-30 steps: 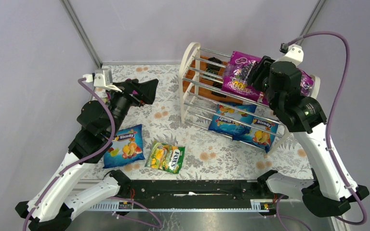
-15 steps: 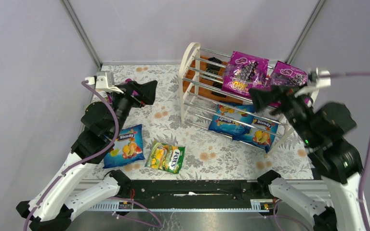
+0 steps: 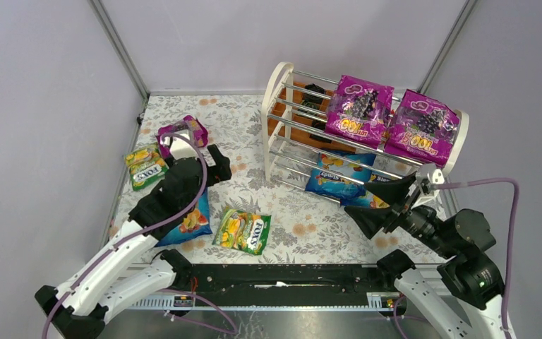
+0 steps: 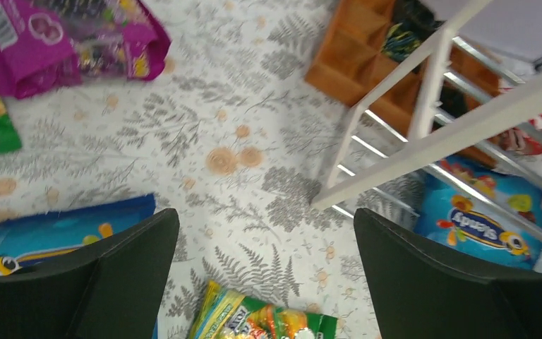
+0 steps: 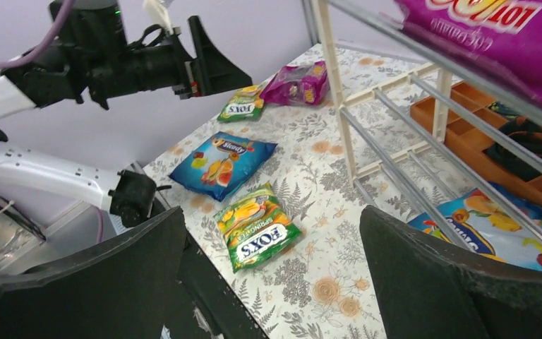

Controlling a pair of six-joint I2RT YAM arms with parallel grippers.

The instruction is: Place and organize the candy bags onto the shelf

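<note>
top external view: the shelf [image 3: 266, 120] carries two magenta bags [image 3: 358, 109] side by side on its top tier and blue slendy bags [image 3: 333, 180] on the bottom one, which reads as sorting by kind, one colour per tier. the right gripper [image 3: 389, 206] hangs released, carrying nothing, just in front of the shelf. the left gripper [image 3: 219, 162] is likewise spread wide and unloaded over the bench [image 3: 303, 226], near the unsorted stock: a fox's bag [image 3: 243, 231], a loose slendy bag [image 3: 192, 220], and farther back a second fox's bag [image 3: 145, 167] and a loose magenta bag [image 3: 181, 131]. the green packs probably belong on the middle tier.
</note>
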